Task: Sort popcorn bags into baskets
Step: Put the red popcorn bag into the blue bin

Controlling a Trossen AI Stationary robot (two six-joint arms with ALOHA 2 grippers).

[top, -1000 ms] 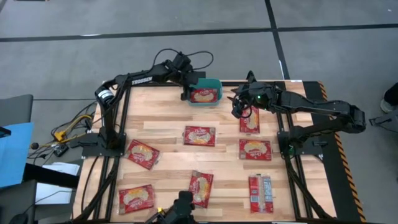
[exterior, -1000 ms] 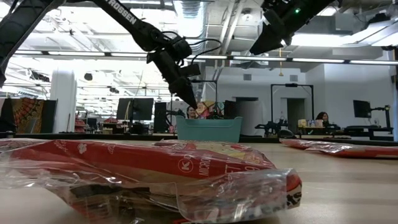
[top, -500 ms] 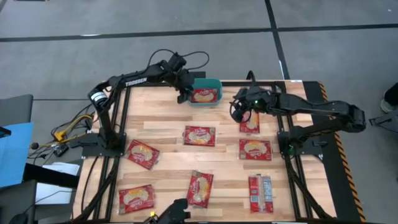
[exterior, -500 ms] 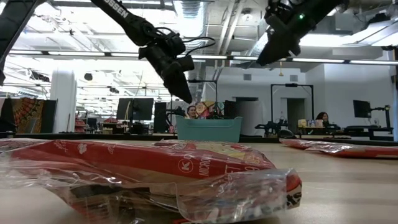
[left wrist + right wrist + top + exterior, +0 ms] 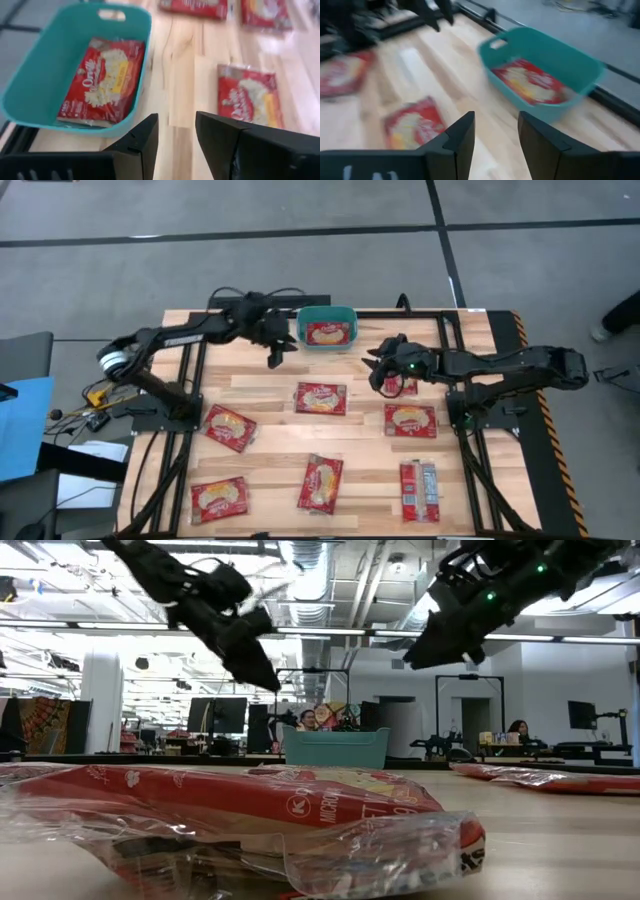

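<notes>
**A:** How far along is the sorting?

**B:** Early, I'd judge. One popcorn bag lies flat inside the teal basket, which sits at the far edge of the wooden counter. The left wrist view shows that bag clearly, picture side up.

**A:** And the rest?

**B:** Seven more red bags show on the counter from above: one partly hidden under the right arm, one at mid-counter, one toward the right, and four nearer the front edge. All of them lie outside the basket.

**A:** What are the arms doing?

**B:** The left claw hangs above bare counter just beside the basket, released and holding nothing; its wrist view shows a gap between the fingers. The right claw hovers over the partly hidden bag, fingers parted, also holding nothing.

**A:** So what's likely next?

**B:** Probably the right arm picking up that bag, since it's nearest. Most of the job remains.
</notes>
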